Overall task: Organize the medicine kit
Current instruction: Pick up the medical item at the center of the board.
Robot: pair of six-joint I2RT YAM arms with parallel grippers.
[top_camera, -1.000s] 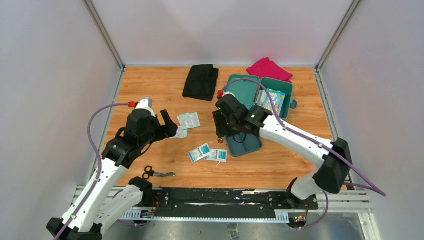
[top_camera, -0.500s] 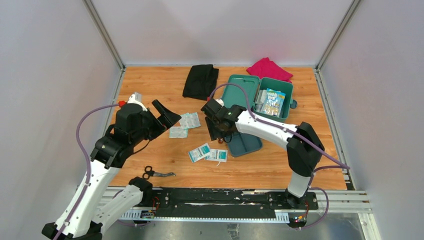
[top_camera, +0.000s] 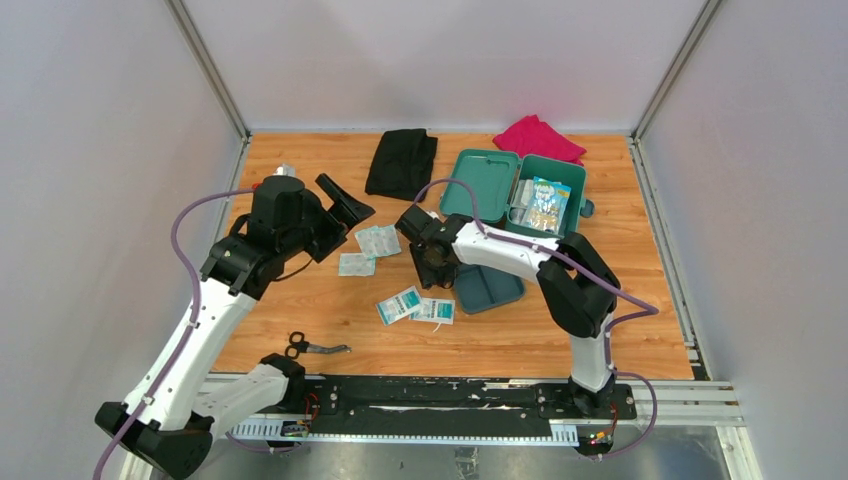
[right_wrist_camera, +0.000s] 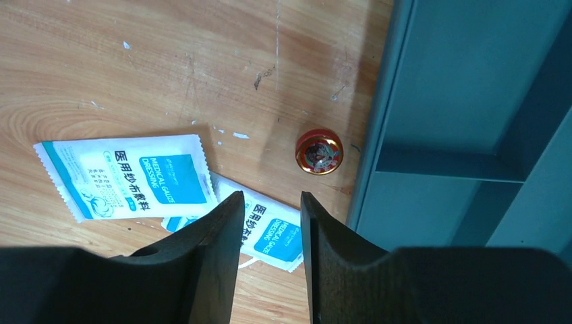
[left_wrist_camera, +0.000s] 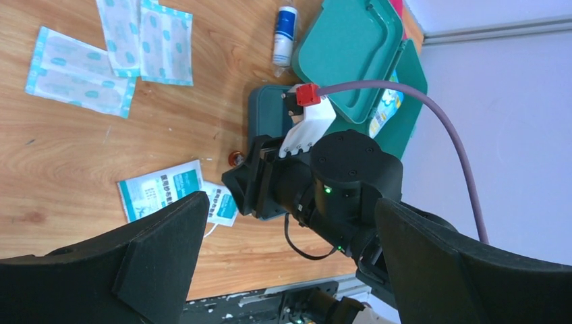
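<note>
Teal medicine kit, pink cloth

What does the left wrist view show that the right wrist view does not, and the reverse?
Only the left wrist view: the small tube, the plaster packets and the kit's open lid. Only the right wrist view: the tray's divider and the empty gap in the right pincer. Both: the red tin, two dressing packets and the inner tray.

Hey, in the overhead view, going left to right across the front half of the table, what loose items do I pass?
scissors → white-and-teal dressing packets → teal inner tray. The bandage packets farther back overlap the dressing packets sideways, so they are left out.
</note>
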